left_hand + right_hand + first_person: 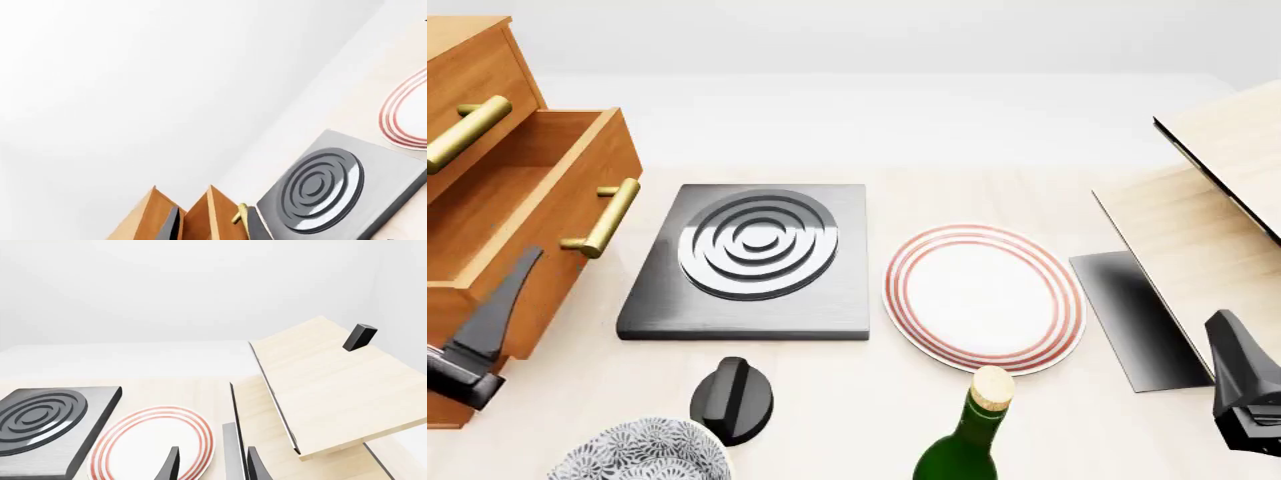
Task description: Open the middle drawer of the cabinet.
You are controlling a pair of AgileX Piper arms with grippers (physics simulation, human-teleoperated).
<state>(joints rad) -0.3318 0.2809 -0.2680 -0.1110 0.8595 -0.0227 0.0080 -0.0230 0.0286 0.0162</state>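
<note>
Showing middle drawer [521,215] pulled out, front and left wrist views; right gripper [212,465] fingers apart, empty; left gripper [481,335] state unclear.

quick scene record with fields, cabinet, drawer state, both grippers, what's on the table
cabinet: orange-brown cabinet at the table's left edge
middle drawer: middle drawer pulled out, brass handle facing the hob
left gripper: left gripper by the drawer front, holding nothing; open or shut unclear
right gripper: right gripper open, empty
table items: hob plate, red-ringed plate, green bottle, black knob, patterned bowl
</note>
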